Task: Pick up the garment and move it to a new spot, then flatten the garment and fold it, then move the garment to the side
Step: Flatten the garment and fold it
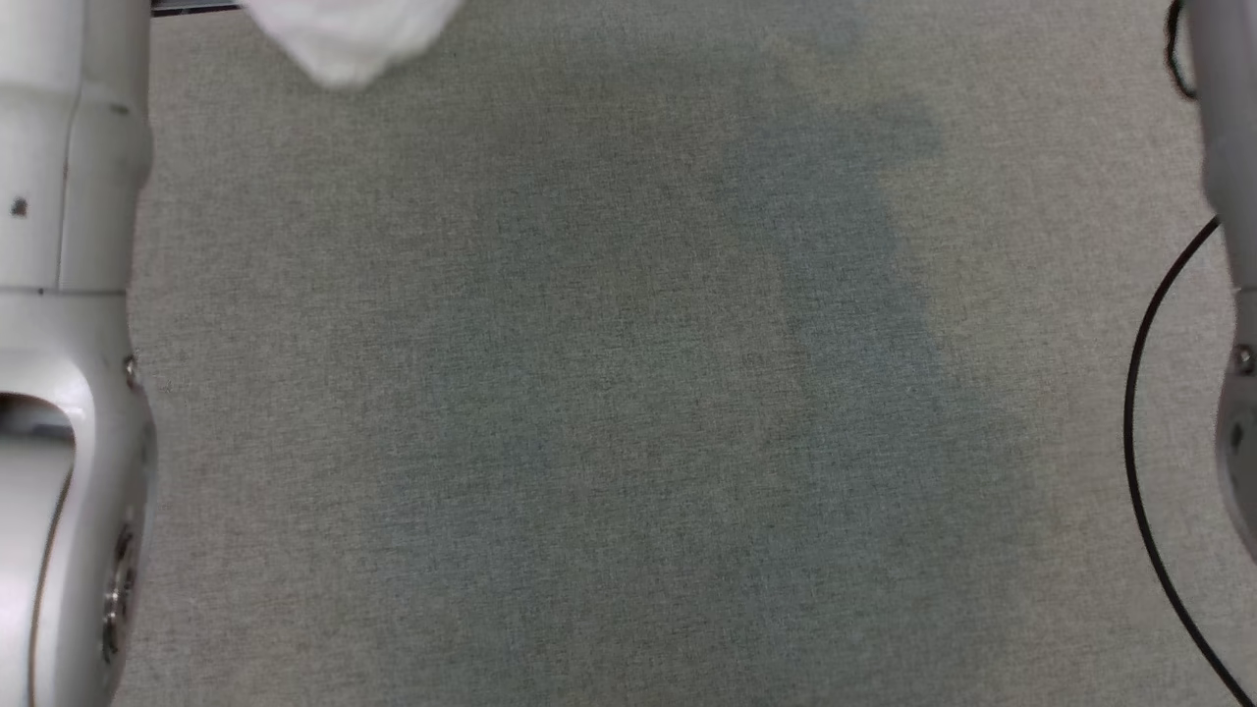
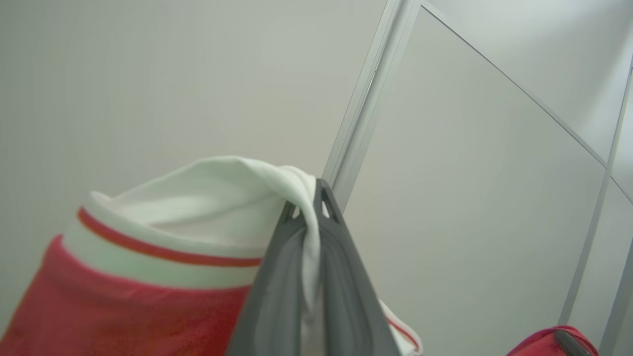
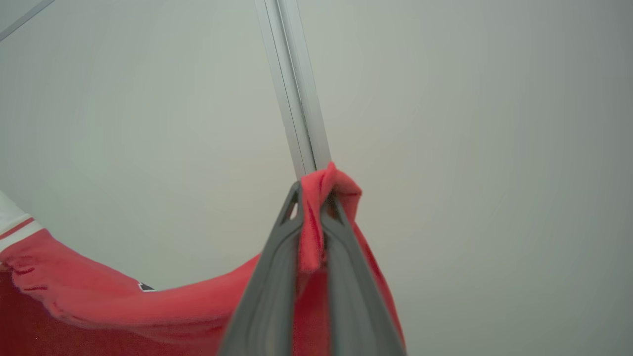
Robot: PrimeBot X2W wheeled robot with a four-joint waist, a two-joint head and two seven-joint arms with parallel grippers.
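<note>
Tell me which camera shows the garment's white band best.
Left wrist view: the garment shows its white band and stripe across the lower left, pinched in the left pincer. The right wrist view catches a sliver of it at its left edge. The head view has a blurred white patch, likely cloth.

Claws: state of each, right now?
Left claw: shut on the garment, white part.
Right claw: shut on the garment, red part.
</note>
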